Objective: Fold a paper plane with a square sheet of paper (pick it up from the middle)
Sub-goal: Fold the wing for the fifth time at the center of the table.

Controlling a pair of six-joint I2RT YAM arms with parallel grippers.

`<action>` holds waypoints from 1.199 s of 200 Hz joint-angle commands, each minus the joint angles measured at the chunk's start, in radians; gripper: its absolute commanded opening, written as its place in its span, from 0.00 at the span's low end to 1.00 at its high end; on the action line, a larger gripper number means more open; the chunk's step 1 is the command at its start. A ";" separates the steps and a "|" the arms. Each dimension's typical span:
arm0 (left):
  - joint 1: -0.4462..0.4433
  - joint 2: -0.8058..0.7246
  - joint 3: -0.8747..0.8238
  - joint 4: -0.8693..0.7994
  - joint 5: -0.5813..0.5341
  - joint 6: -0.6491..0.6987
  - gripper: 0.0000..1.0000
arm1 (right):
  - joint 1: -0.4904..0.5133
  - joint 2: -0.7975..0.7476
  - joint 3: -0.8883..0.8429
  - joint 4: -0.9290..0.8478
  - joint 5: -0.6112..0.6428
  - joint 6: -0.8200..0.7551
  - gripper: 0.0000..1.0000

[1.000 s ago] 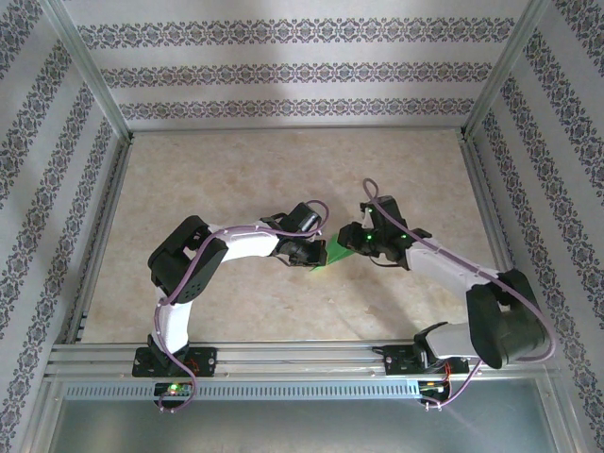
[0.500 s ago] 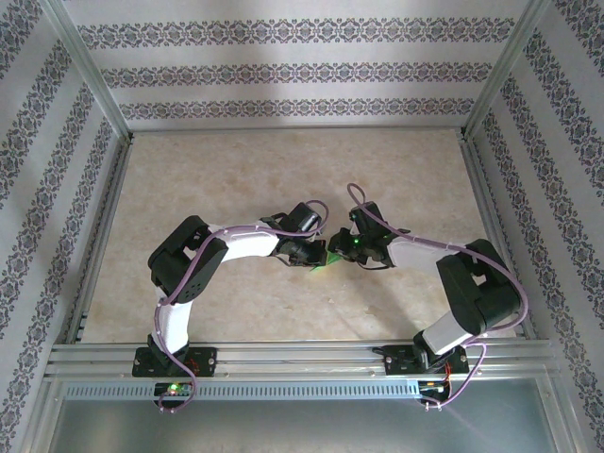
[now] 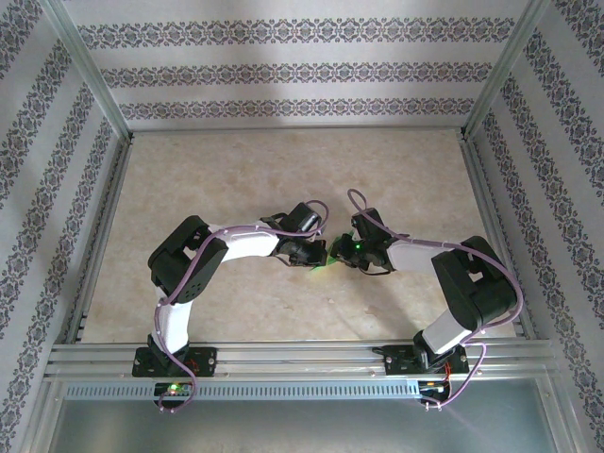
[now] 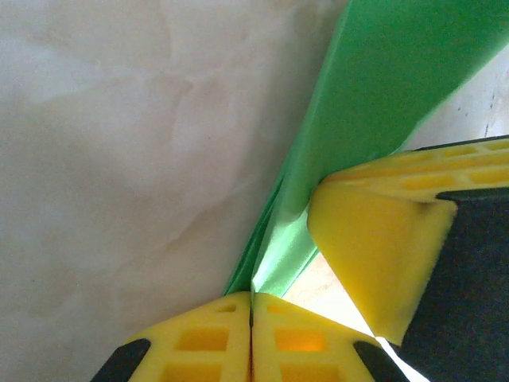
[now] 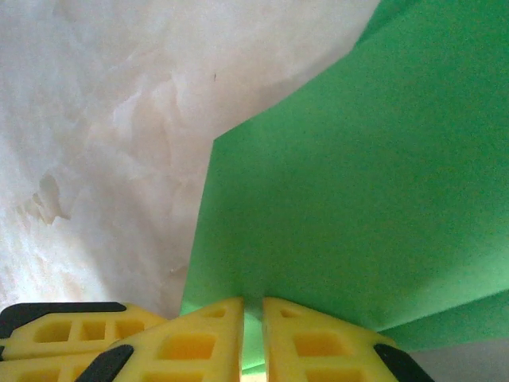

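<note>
The square sheet of paper (image 4: 382, 79) is bright green and folded into layers with creases. It hangs just above the table between my two grippers, and from above only a sliver of the paper (image 3: 322, 265) shows. My left gripper (image 4: 251, 296) is shut on a folded edge of it. My right gripper (image 5: 253, 301) faces the left one at close range, its jaws nearly together with the green paper (image 5: 358, 199) showing in the narrow gap. One right finger (image 4: 382, 247) presses against the sheet in the left wrist view. From above, the left gripper (image 3: 314, 253) and right gripper (image 3: 342, 251) almost touch.
The beige marbled table (image 3: 283, 170) lies bare around the grippers. Aluminium frame rails (image 3: 104, 217) and patterned walls (image 3: 302, 71) bound it on three sides. Purple cables (image 3: 283, 219) run along both arms.
The right arm has swung left, bringing its gripper up against the left one, and its jaws have narrowed at the paper. Most of the green sheet is now covered from above. The left arm held still.
</note>
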 commanded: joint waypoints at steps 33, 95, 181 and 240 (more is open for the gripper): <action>0.014 0.019 0.005 -0.072 -0.010 0.017 0.08 | -0.018 0.038 -0.025 -0.024 0.032 0.005 0.17; 0.054 -0.077 -0.033 -0.043 0.007 -0.007 0.17 | -0.057 0.165 0.074 -0.013 -0.101 -0.238 0.18; 0.108 -0.233 -0.161 0.097 -0.003 -0.074 0.23 | -0.035 0.317 0.291 -0.099 -0.274 -0.421 0.18; 0.060 -0.144 -0.106 0.096 0.051 -0.069 0.14 | -0.037 0.328 0.301 -0.133 -0.245 -0.415 0.18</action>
